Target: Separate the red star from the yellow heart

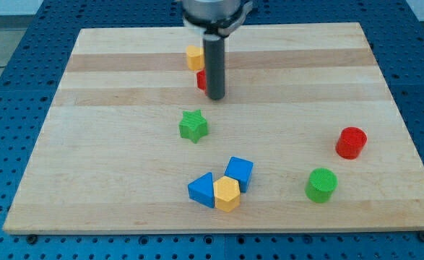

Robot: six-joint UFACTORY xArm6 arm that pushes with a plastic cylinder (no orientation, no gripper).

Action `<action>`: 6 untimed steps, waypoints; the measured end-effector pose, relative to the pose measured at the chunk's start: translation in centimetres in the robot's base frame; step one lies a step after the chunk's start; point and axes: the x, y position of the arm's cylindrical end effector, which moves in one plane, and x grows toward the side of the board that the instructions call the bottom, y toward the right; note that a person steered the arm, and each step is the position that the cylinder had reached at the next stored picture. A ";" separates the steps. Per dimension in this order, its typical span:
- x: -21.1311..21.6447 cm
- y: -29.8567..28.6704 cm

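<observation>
The yellow heart [193, 57] lies near the board's top centre. The red star [201, 79] sits just below and to its right, touching or nearly touching it, and is mostly hidden behind my rod. My tip [216, 96] rests on the board right against the red star's right side, just below and right of the yellow heart.
A green star [193, 126] lies below my tip. A blue triangle [202, 190], a yellow hexagon [227, 193] and a blue cube [239, 172] cluster near the view's bottom. A red cylinder [351, 142] and a green cylinder [321, 185] stand at the right. The wooden board [89, 144] has edges all round.
</observation>
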 end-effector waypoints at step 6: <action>-6.0 1.2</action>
